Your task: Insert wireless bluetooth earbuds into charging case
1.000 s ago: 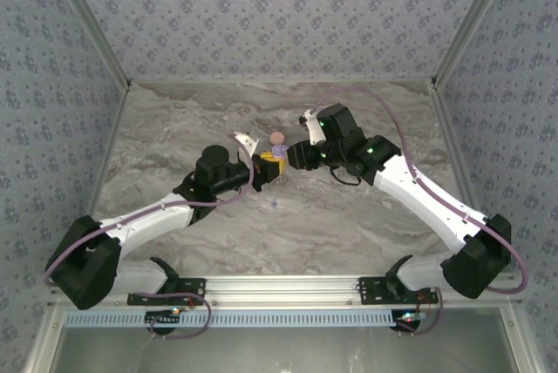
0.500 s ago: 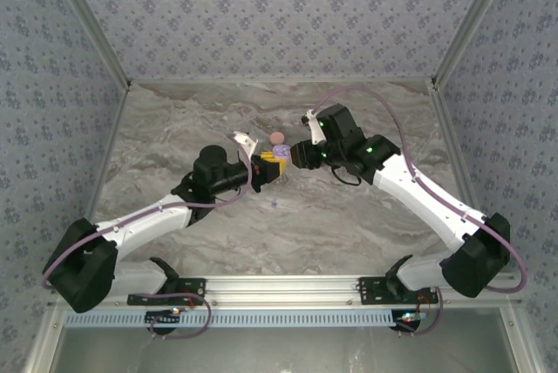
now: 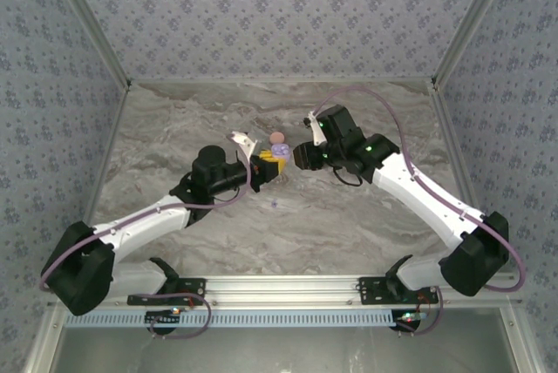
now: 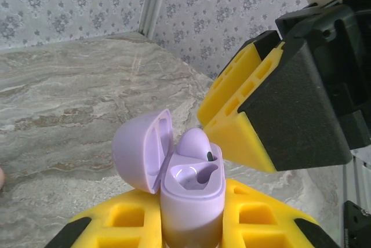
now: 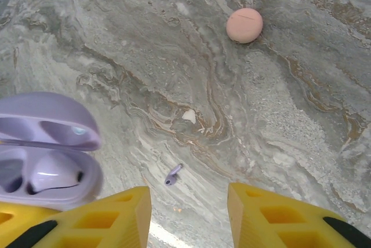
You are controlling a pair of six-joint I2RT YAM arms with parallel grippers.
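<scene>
My left gripper is shut on the base of a lilac charging case, held upright above the table with its lid hinged open. One lilac earbud sits in the far socket; the near socket is bare. In the right wrist view the case is at the left with that earbud in it. My right gripper is open, with nothing between its fingers, just right of the case. A second lilac earbud lies on the marble below, seen from above near both grippers.
A salmon-pink disc lies on the marble table behind the case, also seen from above. The right gripper's yellow finger hangs close beside the open case. Patterned walls enclose the table.
The right gripper has eased slightly away from the case to the right. The left gripper and the case have stayed put.
</scene>
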